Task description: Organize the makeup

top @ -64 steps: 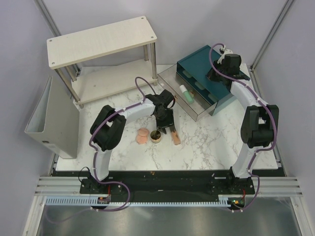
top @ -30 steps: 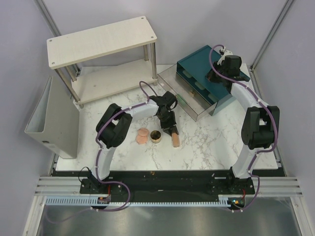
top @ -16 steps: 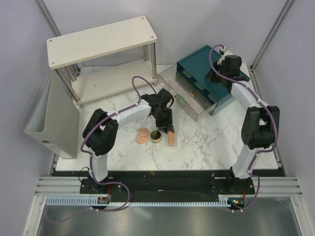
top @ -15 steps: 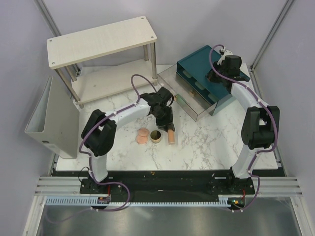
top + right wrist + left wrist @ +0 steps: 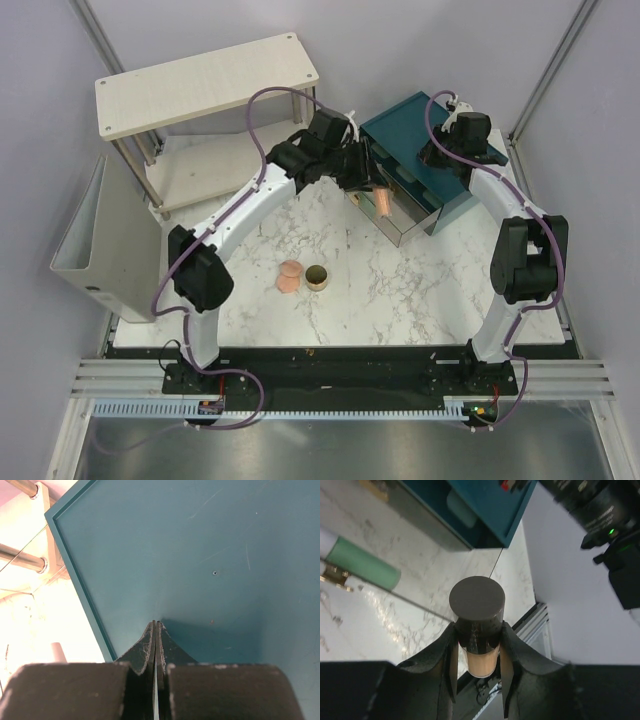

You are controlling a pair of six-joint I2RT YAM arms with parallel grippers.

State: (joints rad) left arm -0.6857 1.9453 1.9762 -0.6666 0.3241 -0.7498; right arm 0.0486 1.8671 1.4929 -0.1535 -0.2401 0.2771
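The peach tube (image 5: 482, 662) has a flat, round dark cap (image 5: 477, 600) and a smooth peach body. My left fingers (image 5: 512, 647) clamp it just behind the cap, one on each side. From above it hangs within the outline of the clear drawer (image 5: 400, 230) that stands out of the teal box (image 5: 415, 140), at 1 o'clock on the table (image 5: 420, 290) — whether it touches the drawer floor I cannot tell. A mint-green tube (image 5: 362, 565) lies at 10 o'clock from the cap, apart from it. The drawer's front wall runs close at 7 o'clock of the tube, and a stretch of marble separates it from the peach-pink sponge (image 5: 290, 275) and gold-rimmed pot (image 5: 317, 277) — mid-table, sponge just at the pot's 9 o'clock. My right fingers (image 5: 156, 630) are pressed together, tips on the box's top.
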